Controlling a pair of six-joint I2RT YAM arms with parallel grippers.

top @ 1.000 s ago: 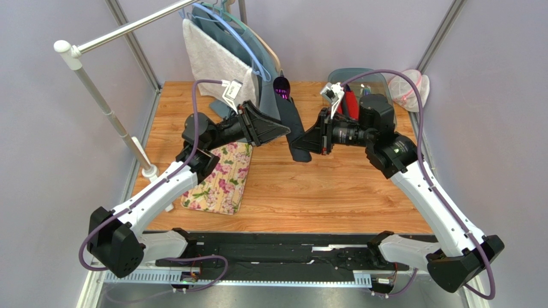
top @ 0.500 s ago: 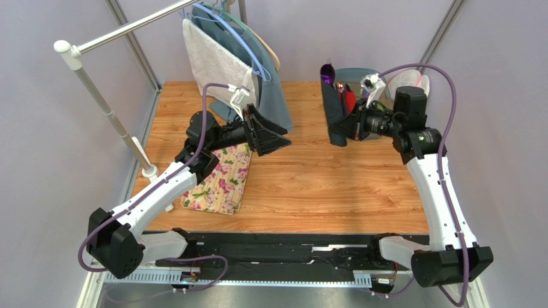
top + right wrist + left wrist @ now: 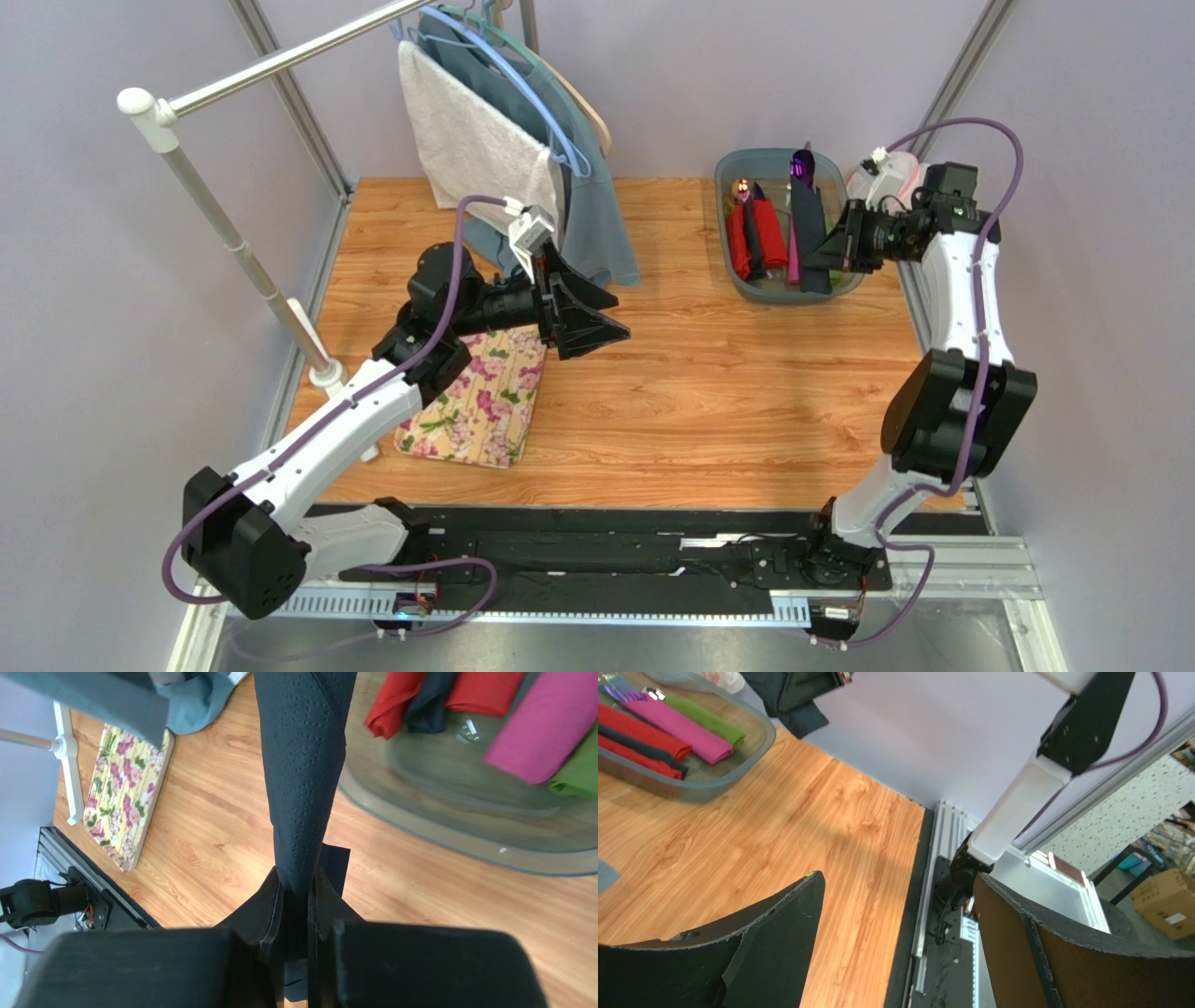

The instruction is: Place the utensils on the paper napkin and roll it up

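From above, the right pincer holds the rolled dark napkin, a purple spoon poking from its top, over the bin at the far right corner of the desk. Left wrist: the left pincer gapes wide, holding nothing. Right wrist: jaws pinched tight on the napkin.

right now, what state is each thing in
napkin: rolled up, held at one end by the right gripper
spoon: tucked in the napkin, bowl poking out
right gripper: shut on the napkin
left gripper: open, empty
bin: holds red, pink and green rolls
mat: lying flat
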